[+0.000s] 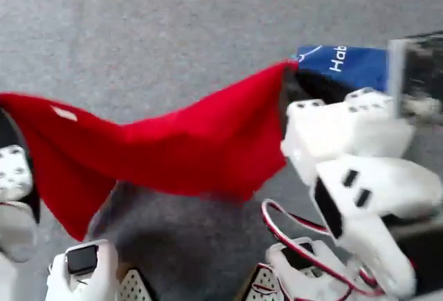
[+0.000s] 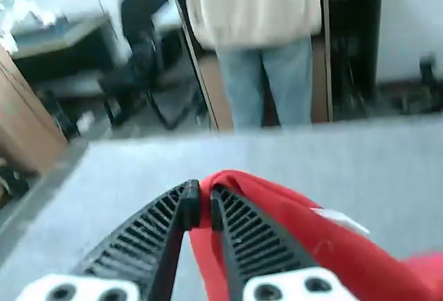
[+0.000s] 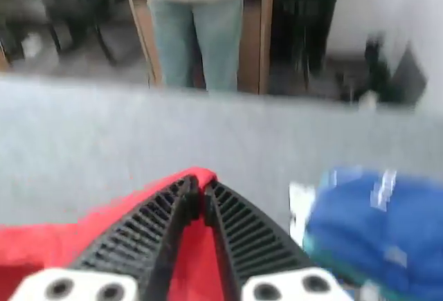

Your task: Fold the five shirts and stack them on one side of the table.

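Red shirt (image 1: 180,142) | hangs above worktop (image 1: 173,38), long axis side to side | left hand (image 2: 205,207) clamped on one end, right hand (image 3: 202,194) clamped on the other | blue shirt (image 1: 346,66) lies just beyond right hand

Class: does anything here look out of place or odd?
Nothing stands out. The red shirt hangs stretched between the left claw and right claw, both shut on it; the blue shirt lies on the table.
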Available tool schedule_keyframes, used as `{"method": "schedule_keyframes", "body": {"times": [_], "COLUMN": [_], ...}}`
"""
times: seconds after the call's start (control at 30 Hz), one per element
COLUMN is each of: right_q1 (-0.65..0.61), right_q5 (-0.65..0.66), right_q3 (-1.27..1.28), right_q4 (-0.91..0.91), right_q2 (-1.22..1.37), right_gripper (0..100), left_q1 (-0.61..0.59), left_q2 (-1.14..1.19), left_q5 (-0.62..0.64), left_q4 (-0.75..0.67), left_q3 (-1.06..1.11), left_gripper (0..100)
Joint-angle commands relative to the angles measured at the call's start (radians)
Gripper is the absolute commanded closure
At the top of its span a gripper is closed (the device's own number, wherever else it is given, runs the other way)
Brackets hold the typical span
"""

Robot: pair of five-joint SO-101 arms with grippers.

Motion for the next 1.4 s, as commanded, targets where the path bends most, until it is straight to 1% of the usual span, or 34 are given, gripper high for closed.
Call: {"method": "schedule_keyframes", "body": {"times": [0.0, 0.1, 0.23, 0.3, 0.37, 0.43, 0.5, 0.6, 0.67, 0.83, 0.9, 1.0, 1.13, 1.23, 1.37], "right_q1": [0.006, 0.006, 0.006, 0.006, 0.008, 0.009, 0.009, 0.011, 0.012, 0.014, 0.014, 0.028, 0.15, 0.183, 0.183], "right_q5": [0.009, 0.008, -0.008, -0.057, -0.091, -0.101, -0.098, -0.101, -0.103, -0.13, -0.127, -0.115, -0.083, -0.081, -0.081], "right_q3": [0.265, 0.381, 0.446, 0.435, 0.387, 0.314, 0.231, 0.087, -0.001, -0.186, -0.237, -0.3, -0.361, -0.364, -0.277], "right_q4": [-0.003, -0.002, 0.002, 0.002, 0.0, -0.009, -0.055, -0.163, -0.259, -0.397, -0.433, -0.488, -0.562, -0.572, -0.572], "right_q2": [-0.101, -0.15, -0.185, -0.193, -0.189, -0.186, -0.186, -0.186, -0.186, -0.186, -0.186, -0.186, -0.186, -0.186, -0.18], "right_gripper": [98.4, 98.4, 98.5, 98.5, 98.5, 98.5, 98.5, 98.5, 98.5, 98.5, 98.5, 98.5, 98.5, 98.5, 98.5], "left_q1": [0.007, 0.008, 0.007, -0.002, -0.002, -0.002, -0.001, -0.002, -0.012, -0.16, -0.213, -0.249, -0.252, -0.254, -0.246], "left_q2": [-0.166, -0.292, -0.408, -0.443, -0.459, -0.462, -0.46, -0.46, -0.453, -0.368, -0.322, -0.262, -0.206, -0.178, -0.175], "left_q5": [-0.048, -0.091, -0.126, -0.129, -0.124, -0.109, -0.048, 0.049, 0.091, 0.097, 0.095, 0.095, 0.094, 0.091, 0.012], "left_q4": [0.0, -0.002, -0.002, -0.002, -0.002, -0.002, -0.023, -0.15, -0.235, -0.361, -0.374, -0.353, -0.273, -0.186, -0.023], "left_q3": [0.302, 0.501, 0.746, 0.822, 0.832, 0.783, 0.702, 0.602, 0.549, 0.381, 0.286, 0.13, -0.058, -0.131, -0.137], "left_gripper": [97, 97, 97, 97, 97, 97, 97, 97, 97, 97, 97, 97, 97, 97, 97]}}
